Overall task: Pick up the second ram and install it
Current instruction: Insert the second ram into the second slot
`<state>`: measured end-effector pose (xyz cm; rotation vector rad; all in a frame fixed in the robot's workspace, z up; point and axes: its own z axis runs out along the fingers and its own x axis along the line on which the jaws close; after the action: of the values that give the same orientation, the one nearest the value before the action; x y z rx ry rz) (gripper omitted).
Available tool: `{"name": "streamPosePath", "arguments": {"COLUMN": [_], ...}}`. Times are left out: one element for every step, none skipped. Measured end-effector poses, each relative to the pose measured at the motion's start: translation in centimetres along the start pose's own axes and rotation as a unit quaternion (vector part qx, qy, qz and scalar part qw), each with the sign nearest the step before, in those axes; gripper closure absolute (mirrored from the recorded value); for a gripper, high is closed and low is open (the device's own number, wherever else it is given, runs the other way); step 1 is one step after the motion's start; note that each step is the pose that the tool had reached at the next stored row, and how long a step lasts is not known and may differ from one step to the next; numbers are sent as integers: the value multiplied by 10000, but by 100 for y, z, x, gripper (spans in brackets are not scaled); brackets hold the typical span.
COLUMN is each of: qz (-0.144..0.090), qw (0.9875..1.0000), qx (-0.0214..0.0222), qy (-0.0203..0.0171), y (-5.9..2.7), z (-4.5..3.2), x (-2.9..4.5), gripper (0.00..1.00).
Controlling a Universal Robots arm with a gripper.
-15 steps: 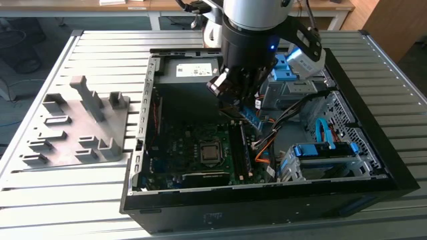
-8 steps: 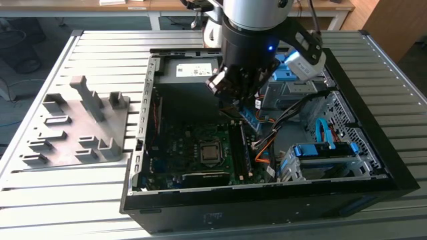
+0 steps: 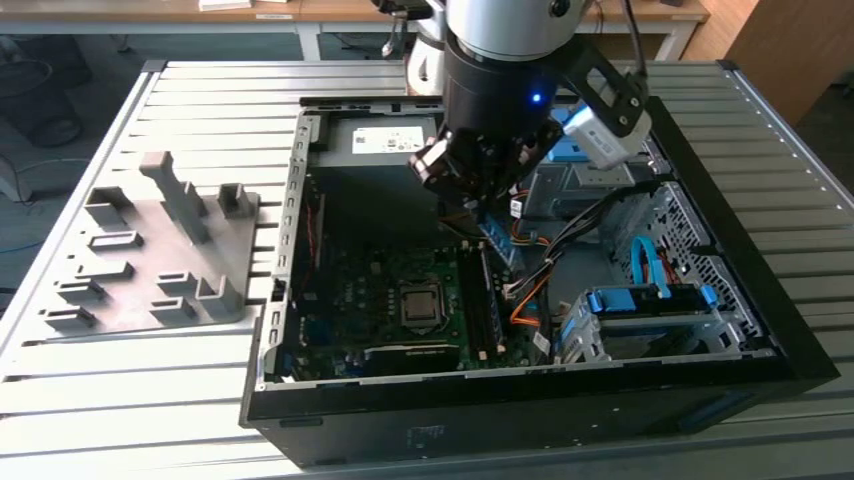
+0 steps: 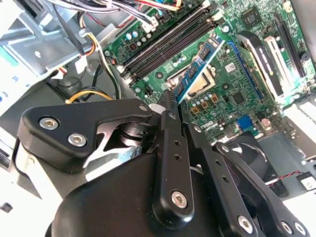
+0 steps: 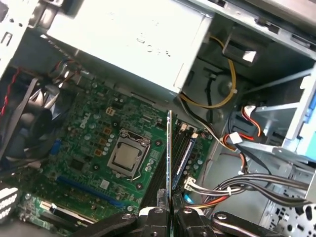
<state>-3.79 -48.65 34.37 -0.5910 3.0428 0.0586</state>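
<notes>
Tabletop of grey metal slats [image 3: 801,300] carries an open black computer case [image 3: 561,400], lying on its side with its inside facing up, and the robot arm [image 3: 501,90] reaches down into it from above. Beside the case, toward the exterior view's left, sits a grey slotted holder block [image 3: 160,250]. On the floor of the case lies the green motherboard [image 5: 89,128], with its dark memory slots [image 4: 168,42] running along one edge near the bundled cables. The gripper [image 5: 169,212] hangs above the board, its jaws clamped from both sides on one end of the second ram [image 4: 197,69]. The first wrist view shows the stick edge-on as a thin line. The stick projects out from the fingertips over the board, close to the slots and apparently not seated in one. It reads as light, stiff and thin, and probably fragile. The flat faces offer little to bite on, so it could pivot in a pinch taken at one end. The safest hold is likely on the bare board margin, clear of the chips and the contact edge.
</notes>
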Motion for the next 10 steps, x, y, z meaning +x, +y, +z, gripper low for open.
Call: {"name": "streamPosePath", "arguments": {"qz": [58,117,176,235,298,364,429,494,559,625], "qw": [10000,9999,9998,9997,9996,9993,9991,9988,9984,9980], "qx": [3,6,8,11,14,18,20,24,27,30], "qy": [-2,-3,-5,-7,-8,-10,-12,-14,-16,-18], "y": [0,0,0,0,0,0,0,0,0,0], "z": [0,0,0,1,0,1,1,1,1,1], "x": [0,0,0,0,0,0,0,0,0,0], "gripper": [86,86,86,86,86,86,86,86,86,86]}}
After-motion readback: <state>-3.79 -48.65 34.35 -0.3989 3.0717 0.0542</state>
